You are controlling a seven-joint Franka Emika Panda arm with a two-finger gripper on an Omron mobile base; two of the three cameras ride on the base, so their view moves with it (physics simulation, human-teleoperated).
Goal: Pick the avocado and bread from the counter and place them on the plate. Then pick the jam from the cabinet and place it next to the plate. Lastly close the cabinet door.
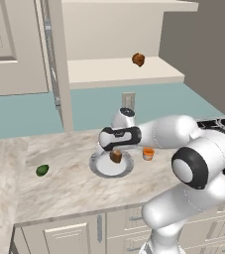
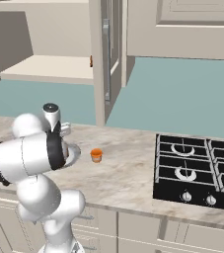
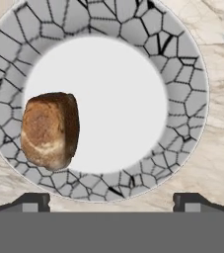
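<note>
Bread [image 3: 50, 131]: a tan-brown chunk lying on the plate, half on the white centre and half on the patterned grey rim; in the left base view [image 1: 116, 157] it sits in plain view just below the gripper.
Plate [image 3: 182, 99]: round, white in the middle, cracked-grey at the rim, resting on the counter; the hand view cuts off its upper edge, and in the right base view [image 2: 74, 153] only a sliver of rim shows past the arm.
Avocado [image 1: 42, 170]: small and dark green, alone on the counter well to the left of the plate, toward the left end.
Jam [image 1: 148, 154]: an orange jar standing upright on the counter just beside the plate's right side, apart from it; the right base view [image 2: 96, 155] shows it in open marble between the arm and the stove.
Counter [image 1: 69, 188]: beige marble with grey veining; its front edge runs above the lower drawer fronts.
Cabinet [image 1: 119, 69]: upper wall unit with its door [image 2: 106, 59] standing open, seen edge-on in the right base view.
Dark lump [image 1: 138, 59]: a rounder brown-orange thing on the cabinet's pale shelf; too small to make out further.
Gripper [image 3: 111, 200]: hangs above the plate, looking straight down on it; jaws spread wide and holding nothing, only the two dark tips showing at the bottom of the hand view.
Stove [image 2: 197, 170]: black burners at the right end of the counter, cut off by the frame edge.
</note>
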